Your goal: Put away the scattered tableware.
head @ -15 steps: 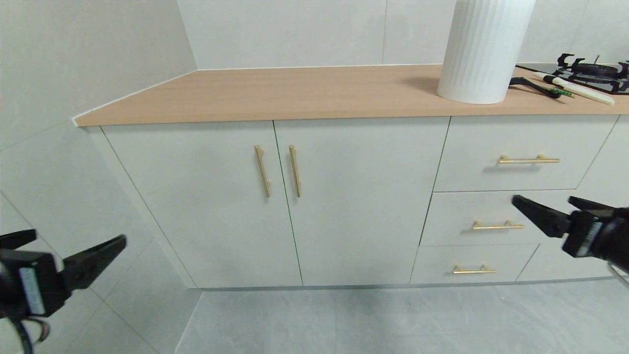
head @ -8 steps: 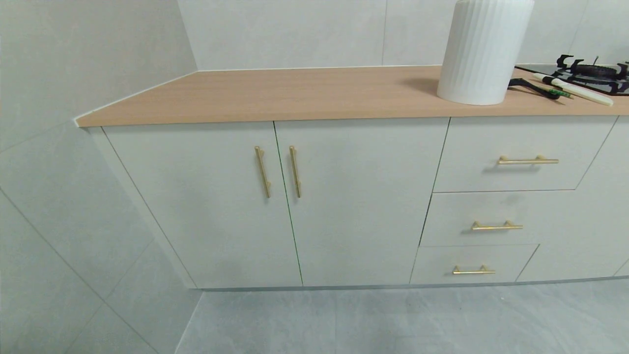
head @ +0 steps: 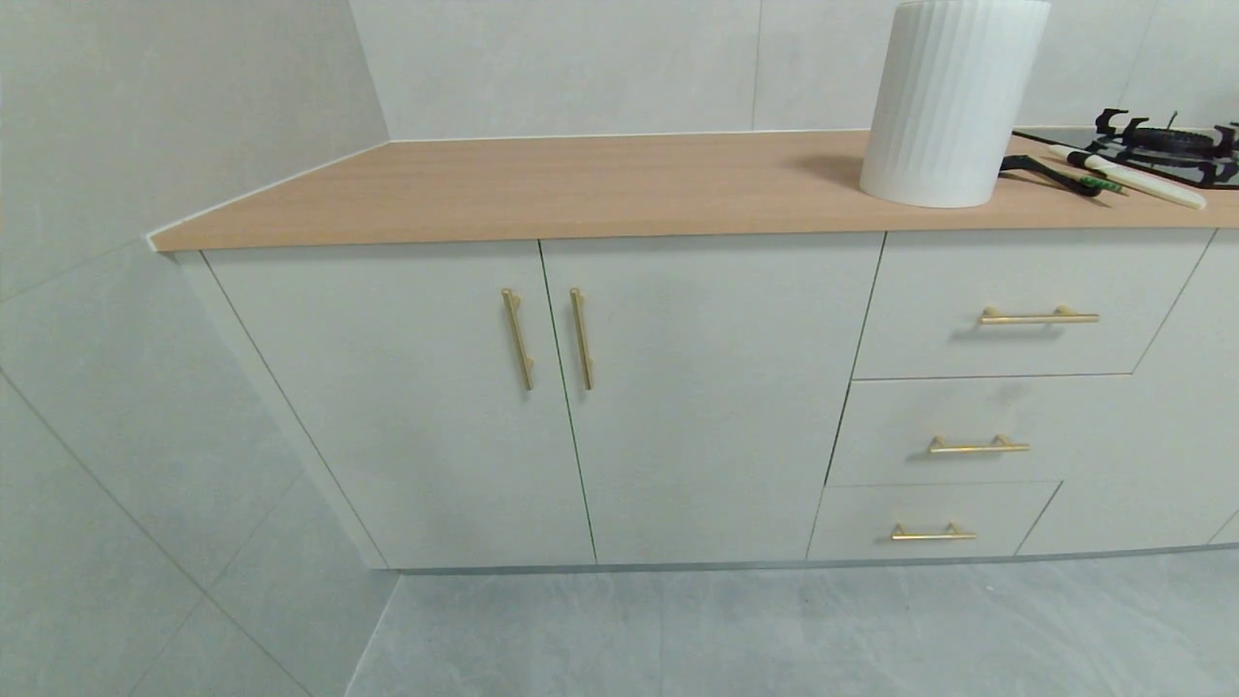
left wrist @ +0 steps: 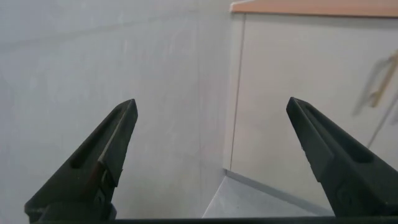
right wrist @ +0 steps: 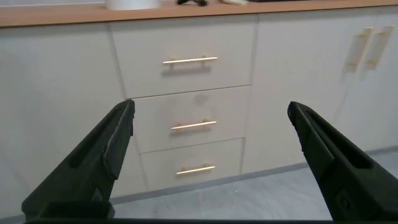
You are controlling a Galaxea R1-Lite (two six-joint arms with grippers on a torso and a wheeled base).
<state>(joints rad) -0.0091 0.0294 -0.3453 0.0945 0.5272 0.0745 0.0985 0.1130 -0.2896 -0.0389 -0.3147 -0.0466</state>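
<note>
Head view: the utensils (head: 1152, 184) I have to put away lie at the right end of the counter (head: 581, 184), just beside a white ribbed canister (head: 944, 106) and at the edge of the hob (head: 1162, 140). I make out a black-handled piece and a pale one. What each is, I cannot tell. Under the counter are two doors (head: 697, 397) and, to their right, three drawers (head: 1065, 426), all closed.

Left wrist view: my left gripper (left wrist: 211, 106) has its fingers wide apart and holds nothing. It sits low, facing the wall (left wrist: 93, 56) by the cabinet's left end, well apart from the utensils.

Right wrist view: my right gripper (right wrist: 211, 107) is likewise spread wide and empty. It looks square at the drawers, and the middle handle (right wrist: 193, 125) sits well ahead of its fingers.

My guess is that a drawer has to be opened first, and the right arm is the one placed for it. The fingers part sideways while the handle is a level bar. So I would roll the wrist a quarter turn and go in square at the bar's middle. Then I would close one finger above and one below, and pull straight out, not downward. The left arm is best left out of the drawer's path.
</note>
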